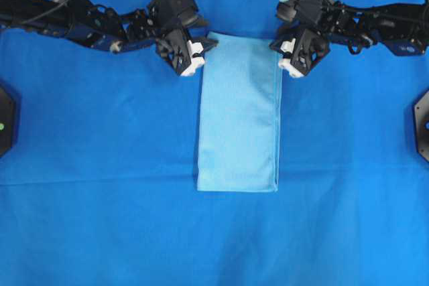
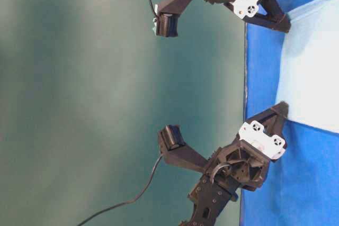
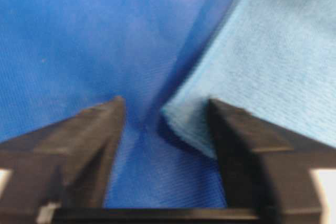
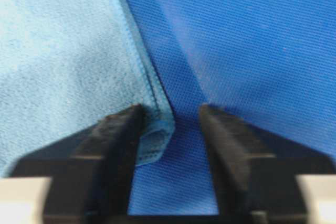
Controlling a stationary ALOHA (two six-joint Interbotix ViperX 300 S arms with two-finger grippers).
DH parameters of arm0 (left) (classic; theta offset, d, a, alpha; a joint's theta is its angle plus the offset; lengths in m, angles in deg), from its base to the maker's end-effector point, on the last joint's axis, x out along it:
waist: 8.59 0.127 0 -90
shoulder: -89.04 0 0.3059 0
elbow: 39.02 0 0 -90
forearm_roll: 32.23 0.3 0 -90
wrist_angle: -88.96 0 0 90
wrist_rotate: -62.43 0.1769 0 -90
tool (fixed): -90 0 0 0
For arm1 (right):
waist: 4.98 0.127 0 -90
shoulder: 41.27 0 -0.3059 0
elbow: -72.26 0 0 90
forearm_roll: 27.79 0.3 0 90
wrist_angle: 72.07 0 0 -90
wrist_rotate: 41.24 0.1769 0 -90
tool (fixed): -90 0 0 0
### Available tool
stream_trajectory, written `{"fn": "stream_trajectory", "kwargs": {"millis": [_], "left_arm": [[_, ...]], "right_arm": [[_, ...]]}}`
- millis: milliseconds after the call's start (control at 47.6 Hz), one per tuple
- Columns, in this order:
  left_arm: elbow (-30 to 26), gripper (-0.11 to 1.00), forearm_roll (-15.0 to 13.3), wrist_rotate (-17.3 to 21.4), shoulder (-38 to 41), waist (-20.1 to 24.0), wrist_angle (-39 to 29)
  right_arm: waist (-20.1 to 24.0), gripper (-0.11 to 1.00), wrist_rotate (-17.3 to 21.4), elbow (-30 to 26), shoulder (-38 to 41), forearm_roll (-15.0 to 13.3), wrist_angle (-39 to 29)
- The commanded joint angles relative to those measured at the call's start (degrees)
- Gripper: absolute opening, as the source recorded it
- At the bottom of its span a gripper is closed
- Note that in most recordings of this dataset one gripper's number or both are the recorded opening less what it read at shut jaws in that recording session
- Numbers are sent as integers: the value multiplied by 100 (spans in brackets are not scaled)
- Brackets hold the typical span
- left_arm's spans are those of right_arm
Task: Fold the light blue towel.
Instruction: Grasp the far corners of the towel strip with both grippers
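Fingers: left gripper (image 1: 203,46) spread around light blue towel (image 1: 240,122) corner | right gripper (image 1: 280,46) spread astride hemmed corner | towel laid folded on royal-blue table cloth (image 1: 100,165)

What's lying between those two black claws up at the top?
Only the top edge of the light blue towel, seen from overhead: the left gripper sits at one top corner, the right gripper at the other.

Both arms reached inward, the left gripper (image 1: 201,50) and right gripper (image 1: 280,50) pointed down, jaws parted around a gap.
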Motion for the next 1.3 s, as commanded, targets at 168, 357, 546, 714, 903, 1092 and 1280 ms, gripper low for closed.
{"fn": "stream_trajectory", "kwargs": {"millis": [168, 357, 546, 714, 903, 1092, 1280], "left_arm": [[44, 3, 0, 114, -97, -79, -35], [44, 2, 0, 123, -114, -79, -26], [35, 2, 9, 132, -334, -26, -35], [44, 2, 9, 220, -642, 132, -35], [9, 2, 9, 633, -905, 281, -44], [9, 2, 9, 668, -1020, 272, -123], [88, 2, 9, 712, -1222, 114, -316]], "right_arm": [[9, 4, -35, -88, -53, -35, -70], [9, 4, -35, -88, -53, -35, -53], [-26, 4, -35, -141, -290, -44, -79], [-132, 4, -35, -149, -650, -149, -88], [-237, 4, -35, -167, -879, -211, -167], [-237, 4, -35, -176, -932, -220, -237], [-185, 4, 9, -167, -1230, -220, -598]]}}
